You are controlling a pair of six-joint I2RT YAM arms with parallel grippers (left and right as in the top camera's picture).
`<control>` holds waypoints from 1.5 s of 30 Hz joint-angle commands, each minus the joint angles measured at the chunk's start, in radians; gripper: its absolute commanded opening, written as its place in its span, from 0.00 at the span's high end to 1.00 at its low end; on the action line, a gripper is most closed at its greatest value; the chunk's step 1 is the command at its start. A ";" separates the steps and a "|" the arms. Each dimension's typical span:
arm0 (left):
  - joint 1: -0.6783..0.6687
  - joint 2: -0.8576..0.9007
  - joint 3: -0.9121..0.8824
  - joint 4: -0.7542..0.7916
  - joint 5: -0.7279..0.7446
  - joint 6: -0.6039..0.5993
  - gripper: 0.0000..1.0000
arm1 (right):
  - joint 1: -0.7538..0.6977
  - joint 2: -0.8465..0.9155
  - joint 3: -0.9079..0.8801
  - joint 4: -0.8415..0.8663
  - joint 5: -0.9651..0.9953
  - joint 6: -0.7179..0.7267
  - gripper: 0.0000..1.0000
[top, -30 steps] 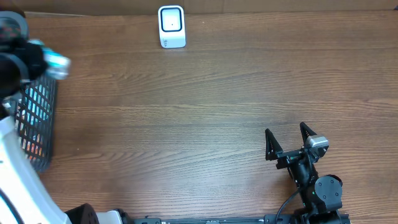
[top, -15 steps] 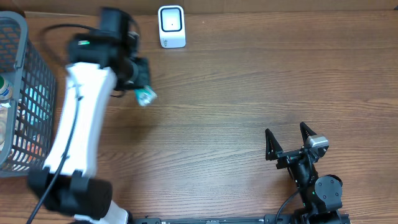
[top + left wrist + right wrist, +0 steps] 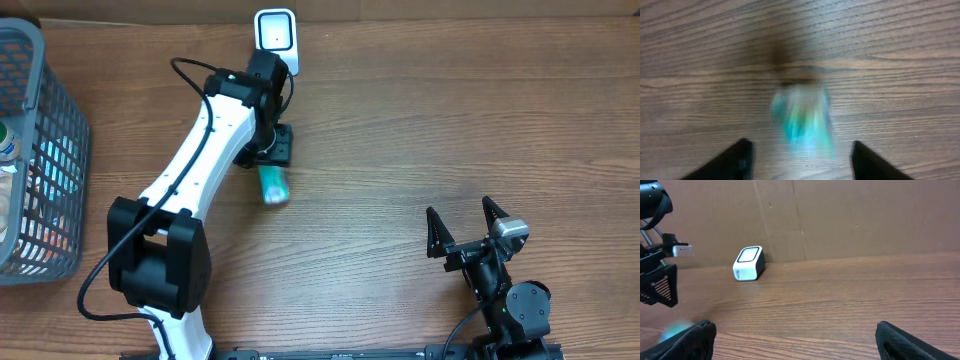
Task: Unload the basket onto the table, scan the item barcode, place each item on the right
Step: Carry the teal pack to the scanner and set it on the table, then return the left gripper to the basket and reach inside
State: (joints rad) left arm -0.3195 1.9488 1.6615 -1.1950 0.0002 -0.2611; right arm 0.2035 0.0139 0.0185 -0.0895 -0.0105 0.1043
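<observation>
One scanner (image 3: 276, 42), one basket (image 3: 60, 200), one teal item (image 3: 273, 185) — blurred, perhaps a packet — two arms (image 3: 200, 140) (image 3: 495, 275).

Bright, even light falls from above, giving the wood tabletop (image 3: 420, 120) a soft sheen and only faint shadows in the sharp overhead view. In the left wrist view the teal item (image 3: 802, 122) is a blurred smear with a dim shadow just beyond it, and the near fingers (image 3: 735, 160) look soft. The right wrist view's near corners are out of focus.
</observation>
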 commanded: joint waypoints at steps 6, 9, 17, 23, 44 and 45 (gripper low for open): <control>0.018 0.005 0.074 -0.023 -0.063 0.000 0.21 | -0.003 -0.008 -0.010 0.006 0.010 0.004 0.00; 0.037 0.000 0.181 -0.089 -0.063 -0.001 0.22 | -0.003 -0.008 -0.010 0.006 0.010 0.004 0.00; 0.111 -0.077 0.525 -0.255 -0.063 -0.010 0.23 | -0.003 -0.008 -0.010 0.006 0.010 0.004 0.00; 0.284 -0.200 0.676 -0.331 -0.063 -0.033 0.20 | -0.003 -0.008 -0.010 0.006 0.010 0.004 0.00; 1.182 -0.122 0.676 -0.402 0.121 -0.113 0.19 | -0.003 -0.008 -0.010 0.006 0.010 0.004 0.00; 1.193 -0.105 0.672 -0.410 0.122 -0.104 0.20 | -0.003 -0.008 -0.010 0.006 0.010 0.004 0.00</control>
State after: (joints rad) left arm 0.8410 1.7988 2.3325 -1.5883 0.0872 -0.3752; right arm 0.2035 0.0139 0.0185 -0.0895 -0.0105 0.1043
